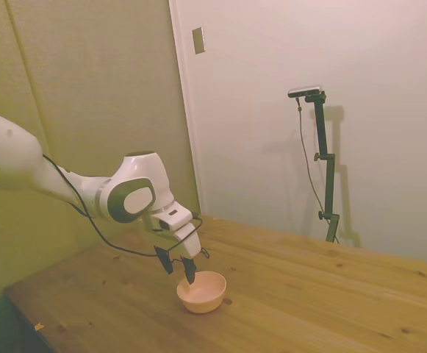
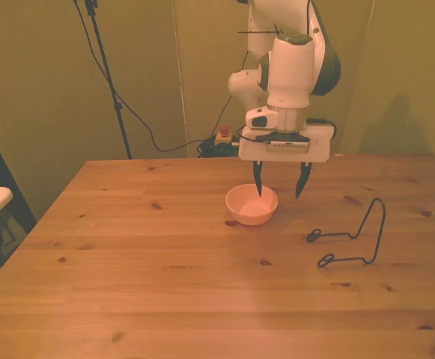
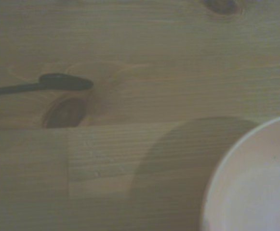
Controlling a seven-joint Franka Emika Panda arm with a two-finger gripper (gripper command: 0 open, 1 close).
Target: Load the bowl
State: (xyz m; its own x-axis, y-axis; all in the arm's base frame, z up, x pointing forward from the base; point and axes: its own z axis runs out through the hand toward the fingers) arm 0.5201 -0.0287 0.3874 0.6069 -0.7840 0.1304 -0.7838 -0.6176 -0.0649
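Overhead, the spread pincer [image 2: 279, 182] hangs above the bowl [image 2: 251, 204] — no lettering legible.

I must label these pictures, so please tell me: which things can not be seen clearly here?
- Bowl, wrist view: the frame edge cuts it; only part of the rim shows.
- Wire rack: out of the side view; wrist view shows only one blurred tip.
- End effector, front view: one finger overlaps the bowl; contact unclear.
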